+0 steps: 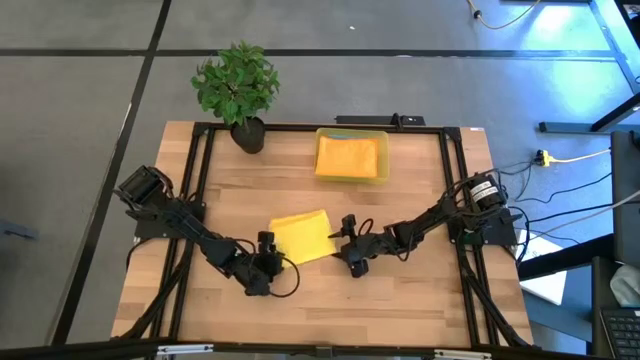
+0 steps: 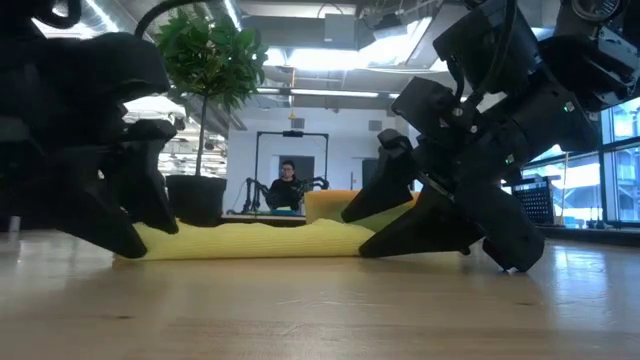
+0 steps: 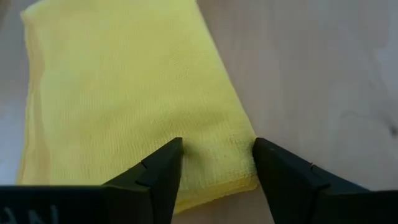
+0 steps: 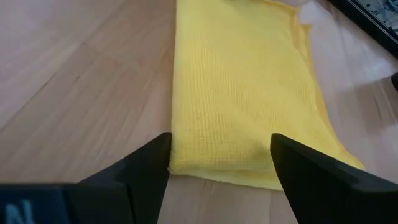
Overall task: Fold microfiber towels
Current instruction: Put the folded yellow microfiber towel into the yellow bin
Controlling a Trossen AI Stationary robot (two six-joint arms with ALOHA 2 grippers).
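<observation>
Folding: yellow microfiber towel (image 1: 301,237) lies folded at mid-table, between both grippers.
Left gripper (image 3: 216,163): fingers spread, empty, at the towel's near-left corner.
Right gripper (image 4: 219,163): fingers spread, empty, at its right end.
Advice: pinch both layers squarely; lift evenly.

The yellow microfiber towel (image 3: 130,93) is soft cloth with a fine, matt woven grain. The counter (image 4: 74,81) is pale wood, smooth, with visible streaked grain. Each claw, left (image 3: 217,171) and right (image 4: 221,168), looks like dark matt plastic.
</observation>
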